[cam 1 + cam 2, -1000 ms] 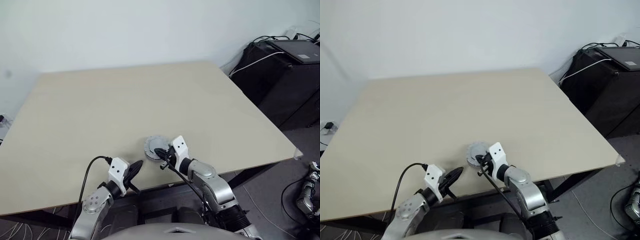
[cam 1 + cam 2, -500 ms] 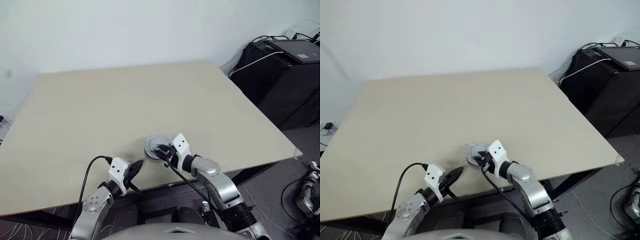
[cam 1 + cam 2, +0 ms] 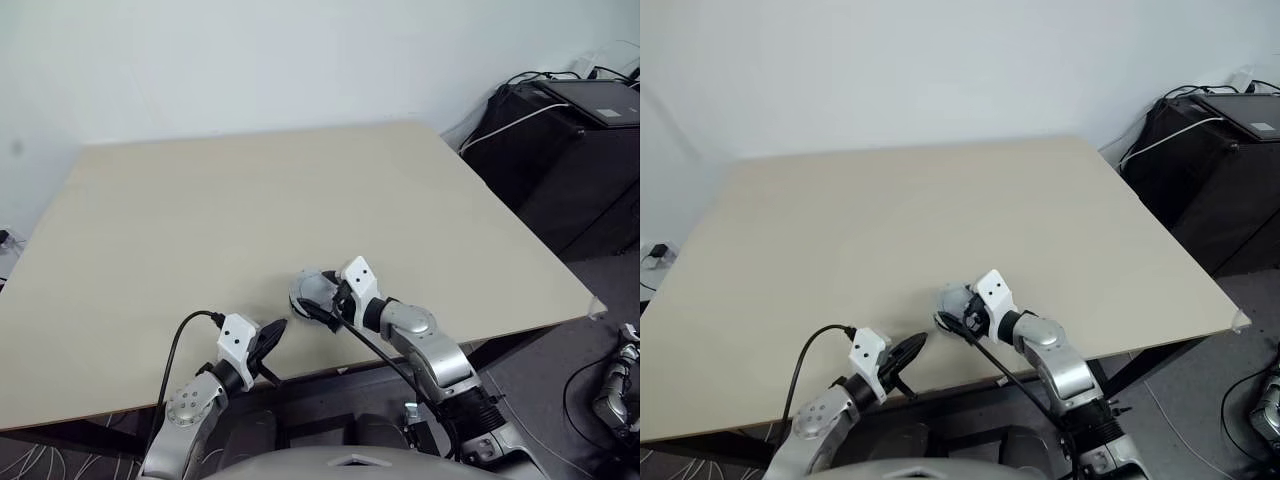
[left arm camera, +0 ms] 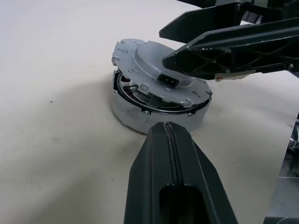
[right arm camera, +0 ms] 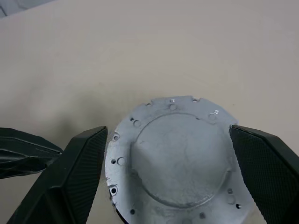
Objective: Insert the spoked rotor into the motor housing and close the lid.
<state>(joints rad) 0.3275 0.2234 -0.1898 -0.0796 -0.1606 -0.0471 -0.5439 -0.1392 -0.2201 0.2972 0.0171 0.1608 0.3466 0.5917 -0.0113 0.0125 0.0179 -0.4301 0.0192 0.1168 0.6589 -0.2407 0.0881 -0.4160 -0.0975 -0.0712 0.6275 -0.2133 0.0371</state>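
One broad pale table (image 3: pixel 250 200) carries the whole job, and near its front edge sits the motor housing (image 4: pixel 135 119), a stubby round body with the lid (image 5: pixel 173 154) lying on top of it. From the left wrist view the lid looks tilted and slid a little off centre, one side lifted so a dark gap shows the shiny ring underneath; it seems laid on rather than seated. The right gripper (image 5: pixel 168 175) straddles it, fingers spread wide, one to each side of the disc with a sliver of space at each edge, so nothing is pinched. The left gripper (image 4: pixel 174 154) has its two fingers pressed together with nothing between them, and hovers just short of the housing on the near side. The risk I see: a push down on the raised side could make the lid bind crooked or skid off, and since neither gripper steadies the housing, any sideways nudge could shove the whole stack across the smooth table. The spoked rotor is presumably inside, under the lid, but I cannot confirm that; the copper windings are hidden too, and the far side of the housing is masked by the right gripper's fingers.
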